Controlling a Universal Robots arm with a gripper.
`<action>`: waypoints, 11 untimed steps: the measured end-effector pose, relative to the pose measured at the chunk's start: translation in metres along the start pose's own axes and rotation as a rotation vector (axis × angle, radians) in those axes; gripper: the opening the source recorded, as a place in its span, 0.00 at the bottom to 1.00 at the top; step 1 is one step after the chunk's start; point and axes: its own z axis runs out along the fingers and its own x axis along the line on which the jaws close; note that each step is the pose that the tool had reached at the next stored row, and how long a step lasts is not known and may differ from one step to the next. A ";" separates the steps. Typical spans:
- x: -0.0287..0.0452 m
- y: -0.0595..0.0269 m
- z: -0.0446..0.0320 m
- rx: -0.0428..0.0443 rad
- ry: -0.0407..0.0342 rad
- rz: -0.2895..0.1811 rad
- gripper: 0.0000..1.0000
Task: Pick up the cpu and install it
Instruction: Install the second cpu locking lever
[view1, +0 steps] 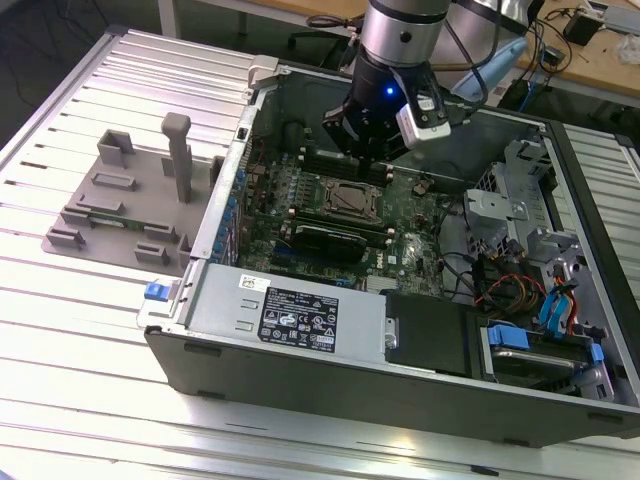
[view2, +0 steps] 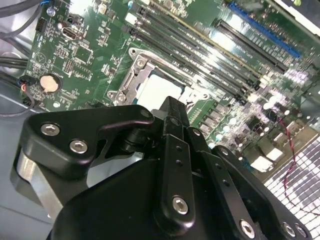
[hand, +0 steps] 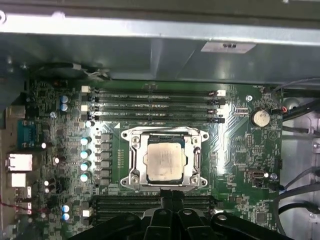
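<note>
One arm is all we have here, and its gripper (view1: 372, 138) hangs inside the open computer case (view1: 300, 330), above the motherboard (hand: 235, 165). The cpu (hand: 164, 159) lies flat in the socket frame (hand: 132, 165) at the middle of the board, its silver top facing up. It is square, so no long axis matters; its edges run parallel to the memory slots (hand: 150, 102) on either side of the socket.

In both wrist views the fingers (hand: 167, 210) look drawn together to a narrow black point with nothing between them. We judge them closed and empty. In the first wrist view that point sits just beside the socket's near edge, over the second bank of memory slots, so the cpu lies just ahead of and below the fingers. In the second wrist view the fingers (view2: 172, 130) cover part of the bright chip (view2: 155, 90).

Around the socket we see a round coin battery (hand: 260, 118), a column of capacitors (hand: 85, 159) and loose cables (hand: 300, 195) at the board's edge, none crossing the socket. In the exterior view a grey fixture tray (view1: 130, 205) with an upright post rests on the ribbed tabletop (view1: 80, 320) to the exterior view's left, well apart from the gripper. The case walls and the drive cage (view1: 520, 200) hem in the approach.
</note>
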 end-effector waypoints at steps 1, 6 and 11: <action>0.0000 -0.0014 0.0003 -0.0002 -0.0001 -0.003 0.11; 0.0002 -0.0075 0.0021 -0.0022 -0.0011 -0.041 0.11; 0.0005 -0.0141 0.0062 -0.0033 -0.0016 -0.058 0.11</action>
